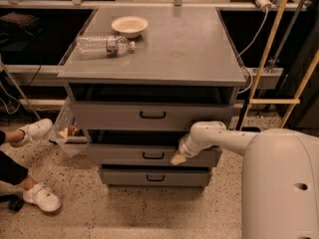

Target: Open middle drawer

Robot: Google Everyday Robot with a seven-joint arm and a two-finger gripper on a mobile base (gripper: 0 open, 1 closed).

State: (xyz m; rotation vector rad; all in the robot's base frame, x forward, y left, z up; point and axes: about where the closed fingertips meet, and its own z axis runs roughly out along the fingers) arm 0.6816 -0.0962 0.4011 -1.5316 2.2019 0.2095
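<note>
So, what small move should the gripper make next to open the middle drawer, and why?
Probably slide the gripper sideways onto the black handle of the middle drawer. The gripper sits at the drawer front, beside the handle and not on it, and the drawer looks only a little way out.

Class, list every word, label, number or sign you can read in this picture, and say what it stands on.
No text can be read anywhere.
Plastic bottle on the cabinet top: its label is too blurred to read.
Middle drawer, with the gripper at its front, right of the handle: no markings seen.
</note>
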